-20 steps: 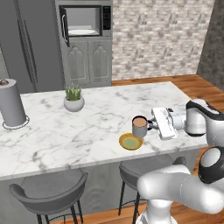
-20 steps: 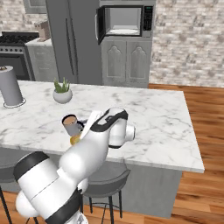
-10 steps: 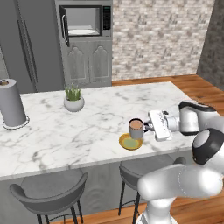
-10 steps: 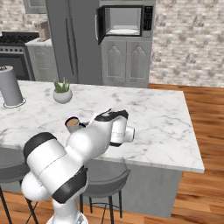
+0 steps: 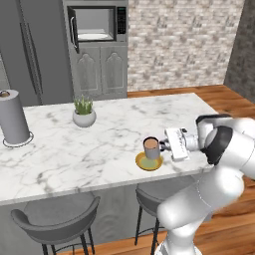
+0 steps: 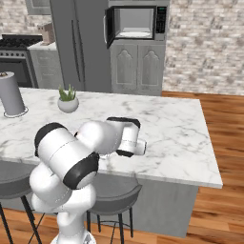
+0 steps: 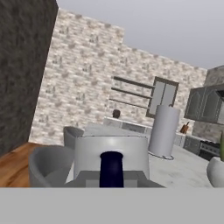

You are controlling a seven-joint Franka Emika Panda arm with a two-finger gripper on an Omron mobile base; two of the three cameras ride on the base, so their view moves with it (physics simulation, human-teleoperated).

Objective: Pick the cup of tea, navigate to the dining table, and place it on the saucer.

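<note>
The cup of tea looms close, its dark handle facing the camera.

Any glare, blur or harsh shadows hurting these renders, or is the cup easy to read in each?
Left base view: flat even light, no glare, cup of tea crisp just above the saucer, gripper at its handle. Right base view: soft, the arm blocks the cup. Hand view: cup looms close, edges soft.

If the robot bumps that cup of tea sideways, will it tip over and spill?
Probably not easily: the cup of tea is short and wide, and the gripper holds it above the saucer, so it looks steady. Once set down, it may slide first, since the saucer looks smooth. The tea comes close to the rim, so a hard knock would likely slosh some out.
</note>
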